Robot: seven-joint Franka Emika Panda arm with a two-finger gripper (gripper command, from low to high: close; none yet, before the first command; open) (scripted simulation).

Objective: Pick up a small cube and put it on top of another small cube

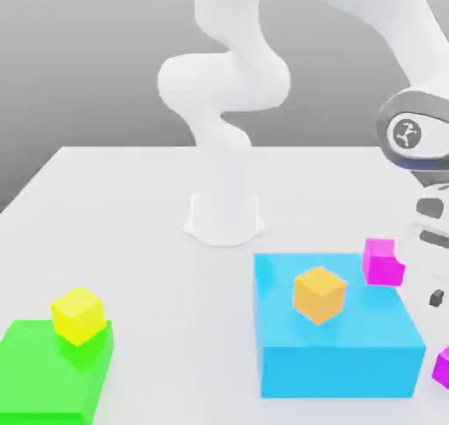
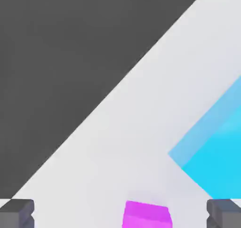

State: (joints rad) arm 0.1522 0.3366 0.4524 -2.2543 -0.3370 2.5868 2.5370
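Above the pale tabletop, hovers with gripper spread wide, at the exterior view's right. Shows one magenta cube on the blue block, another magenta cube on the table near it.

And here's the blue block, smooth and plain, faintly shiny on top; the magenta cube by its back right corner looks matt, the white arm smooth as plastic!

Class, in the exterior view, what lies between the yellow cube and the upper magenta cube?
In the exterior view, the orange cube lies between the yellow cube and that magenta cube.
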